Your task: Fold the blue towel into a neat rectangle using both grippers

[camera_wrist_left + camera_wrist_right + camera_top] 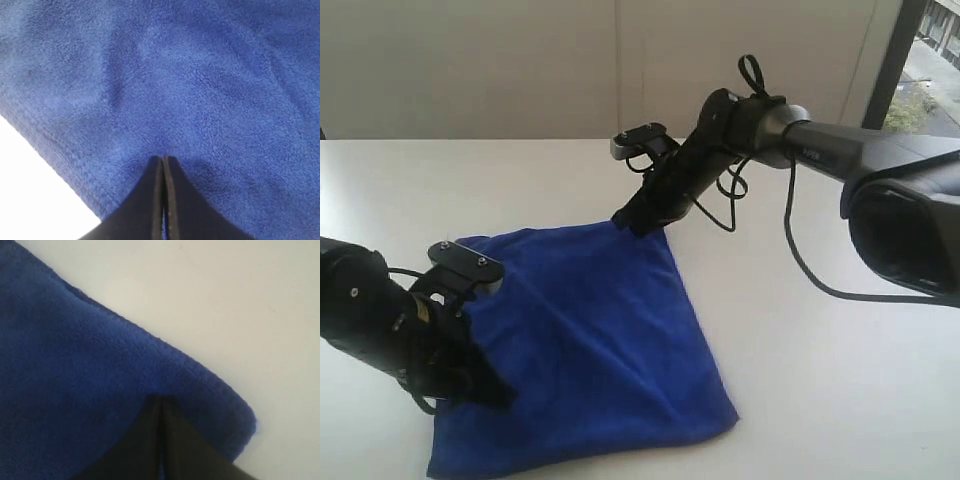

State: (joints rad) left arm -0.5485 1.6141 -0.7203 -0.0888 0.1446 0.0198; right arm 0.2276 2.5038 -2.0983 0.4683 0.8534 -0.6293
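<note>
Plush royal-blue pile is seen nearest: the blue towel [595, 330] is laid flat, softly creased, on the smooth white surface [840, 400]. At its near side the left gripper [488, 388] is held closed, tips down on the cloth; at its far corner the right gripper [635, 222] is likewise closed. Bare surface is left beyond and beside the right gripper.

From the left wrist, matte black jaws are pressed together into fuzzy pile, with a ribbed hem just beside them.

From the right wrist, closed jaws are set just inside the rounded corner hem. Whether cloth is pinched cannot be told.
</note>
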